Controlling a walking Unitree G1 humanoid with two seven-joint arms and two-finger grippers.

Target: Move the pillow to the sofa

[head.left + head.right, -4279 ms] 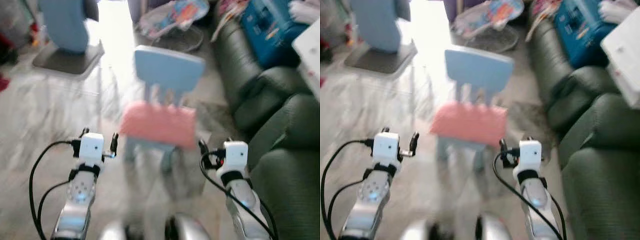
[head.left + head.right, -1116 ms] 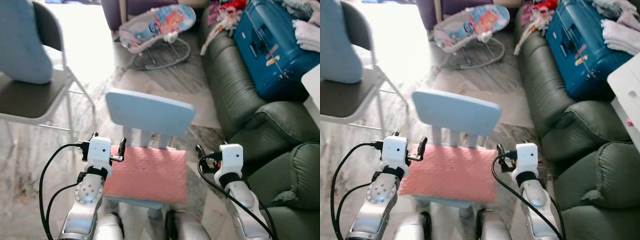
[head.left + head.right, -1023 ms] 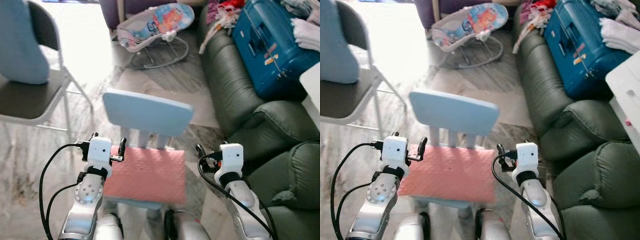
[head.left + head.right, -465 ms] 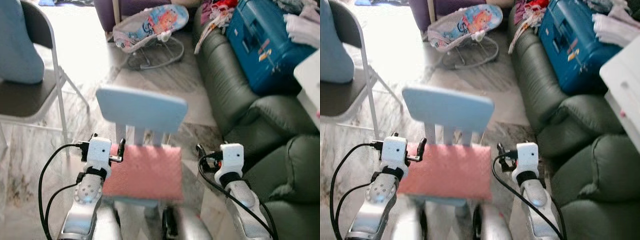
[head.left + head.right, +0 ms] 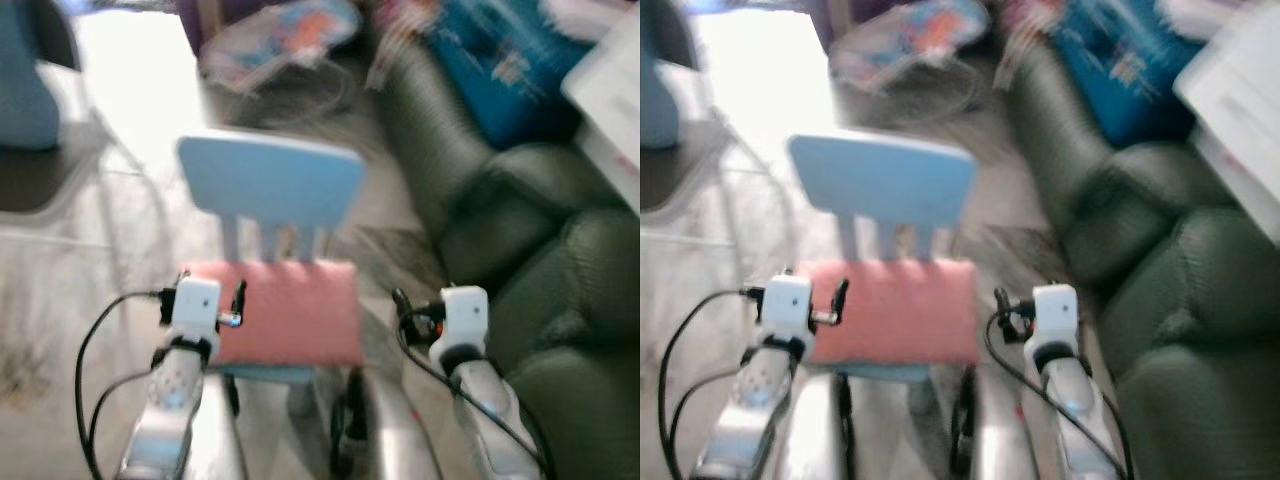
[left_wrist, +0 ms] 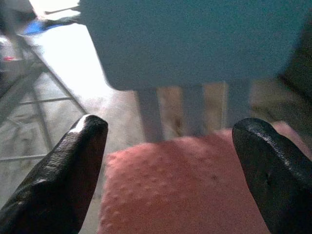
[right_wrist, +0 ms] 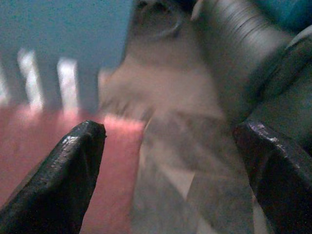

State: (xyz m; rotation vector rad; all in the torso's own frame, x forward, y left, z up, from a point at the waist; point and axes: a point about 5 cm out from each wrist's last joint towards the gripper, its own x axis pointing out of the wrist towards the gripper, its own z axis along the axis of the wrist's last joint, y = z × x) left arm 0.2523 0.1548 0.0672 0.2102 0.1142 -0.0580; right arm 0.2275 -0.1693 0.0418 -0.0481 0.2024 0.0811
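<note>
Flanking: left hand (image 5: 232, 303) and right hand (image 5: 402, 310), both spread wide and empty, bracket the pillow (image 5: 285, 312).
Pillow: flat on the blue chair (image 5: 270, 190), sofa (image 5: 560, 300) nearby.

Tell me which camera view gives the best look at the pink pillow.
The left wrist view: the pink pillow lies close between the open left hand fingers, its dotted surface sharp. Both eye views show it whole on the light blue chair, but blurred. The right wrist view catches just one blurred edge.
</note>
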